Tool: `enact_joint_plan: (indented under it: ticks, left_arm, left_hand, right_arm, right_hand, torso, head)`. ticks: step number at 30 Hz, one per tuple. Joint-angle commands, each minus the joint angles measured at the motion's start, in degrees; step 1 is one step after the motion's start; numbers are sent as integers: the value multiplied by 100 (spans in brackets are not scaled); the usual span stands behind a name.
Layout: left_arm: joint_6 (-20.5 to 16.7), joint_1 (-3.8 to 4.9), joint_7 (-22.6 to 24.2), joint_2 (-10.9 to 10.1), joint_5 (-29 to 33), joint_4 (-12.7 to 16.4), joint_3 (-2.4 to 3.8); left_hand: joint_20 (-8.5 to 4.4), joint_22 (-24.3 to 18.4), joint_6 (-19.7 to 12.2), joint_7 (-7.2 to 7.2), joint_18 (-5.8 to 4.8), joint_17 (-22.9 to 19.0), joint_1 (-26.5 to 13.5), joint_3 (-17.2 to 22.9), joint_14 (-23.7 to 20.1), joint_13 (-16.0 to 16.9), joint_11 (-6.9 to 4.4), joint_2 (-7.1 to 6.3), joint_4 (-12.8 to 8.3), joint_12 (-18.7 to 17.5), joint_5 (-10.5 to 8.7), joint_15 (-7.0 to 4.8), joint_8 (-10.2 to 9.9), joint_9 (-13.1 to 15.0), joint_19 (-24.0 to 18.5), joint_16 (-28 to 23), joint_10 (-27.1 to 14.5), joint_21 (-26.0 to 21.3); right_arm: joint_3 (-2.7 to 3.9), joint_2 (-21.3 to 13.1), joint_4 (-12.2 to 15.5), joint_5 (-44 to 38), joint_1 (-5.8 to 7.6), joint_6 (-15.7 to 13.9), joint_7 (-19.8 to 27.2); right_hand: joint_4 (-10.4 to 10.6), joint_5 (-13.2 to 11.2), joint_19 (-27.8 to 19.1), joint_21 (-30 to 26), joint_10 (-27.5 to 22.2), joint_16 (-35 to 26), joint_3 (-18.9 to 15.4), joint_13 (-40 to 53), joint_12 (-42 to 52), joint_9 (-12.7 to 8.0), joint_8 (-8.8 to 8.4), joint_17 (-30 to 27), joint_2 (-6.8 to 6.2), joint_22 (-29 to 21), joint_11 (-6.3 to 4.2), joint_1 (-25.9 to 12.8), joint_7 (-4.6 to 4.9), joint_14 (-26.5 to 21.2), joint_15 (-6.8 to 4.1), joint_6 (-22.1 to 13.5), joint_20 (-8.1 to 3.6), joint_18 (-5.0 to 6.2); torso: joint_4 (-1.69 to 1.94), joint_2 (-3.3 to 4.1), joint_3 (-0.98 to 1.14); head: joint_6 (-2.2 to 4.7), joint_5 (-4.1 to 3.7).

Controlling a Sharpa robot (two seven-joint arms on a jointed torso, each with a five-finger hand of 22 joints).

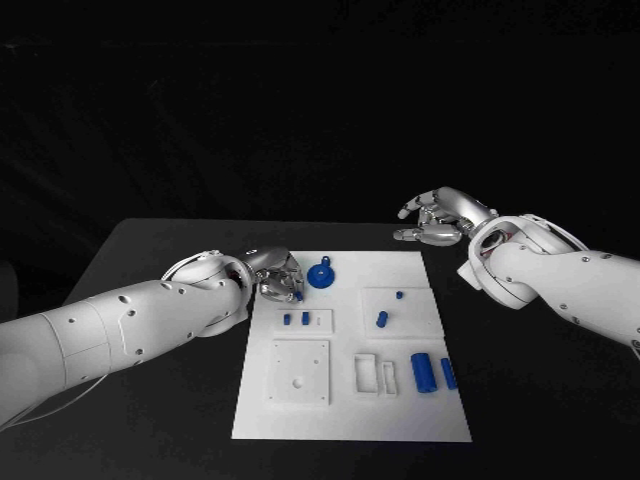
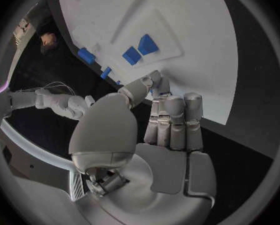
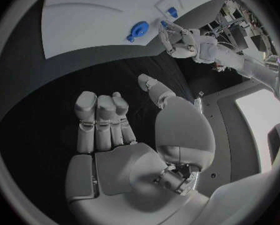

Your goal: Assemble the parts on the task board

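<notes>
Robotics lab: black table (image 1: 147, 250) under dark backdrop, equipment racks (image 3: 235, 22) behind it, white task board (image 1: 352, 420) centred on it.

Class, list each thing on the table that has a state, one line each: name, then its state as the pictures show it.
task board: lying flat on the table.
round blue part: resting on the board's far end, unheld.
two blue cylinders: lying side by side on the board.
left robot hand: fingers curled, at the board's left edge, holding a small blue peg.
right robot hand: fingers curled, beyond the board, empty.
</notes>
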Motion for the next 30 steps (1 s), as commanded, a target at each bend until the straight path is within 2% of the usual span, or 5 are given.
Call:
enact_joint_plan:
  ticks: [1, 6, 30]
  left_arm:
    - [124, -7, -5, 35, -28, 1, -8]
    - [127, -7, 3, 65, -28, -11, -14]
    - [83, -6, -34, 93, -349, -14, -31]
  left_hand:
    - [-285, -10, 70, 44, 164, -7, -13, 38, 32, 1, -3, 64, 2, -41, 12, 3, 15, 4, 21, 7, 50, 33]
    - [-285, -10, 69, 45, 163, -8, -14, 38, 32, 0, -3, 65, 2, -43, 8, 3, 14, 4, 21, 6, 51, 33]
    - [-292, -8, 82, 39, 161, -9, 1, 41, 39, 1, -8, 52, -10, -49, 4, -2, 15, 9, 25, 11, 71, 38]
  right_arm:
    - [2, -1, 9, -19, -3, 63, 43]
    - [2, -1, 10, -19, -3, 62, 43]
    - [2, -5, 10, -19, -3, 87, 38]
  right_hand:
    - [26, 35, 21, -30, -160, -21, -11, -10, 40, 0, -5, 8, 25, 41, 58, -17, 62, 38, -14, 92, -40, 673]
    - [26, 35, 21, -31, -160, -21, -12, -11, 41, 0, -5, 8, 25, 41, 58, -17, 62, 38, -14, 91, -40, 673]
    - [25, 34, 22, -34, -162, -23, -15, -15, 43, -1, -5, 9, 25, 43, 58, -17, 62, 38, -14, 92, -40, 673]
  torso:
    - [2, 0, 5]
    - [-7, 1, 3]
    - [2, 0, -2]
  head:
    - [2, 6]
    - [3, 8]
    - [-19, -4]
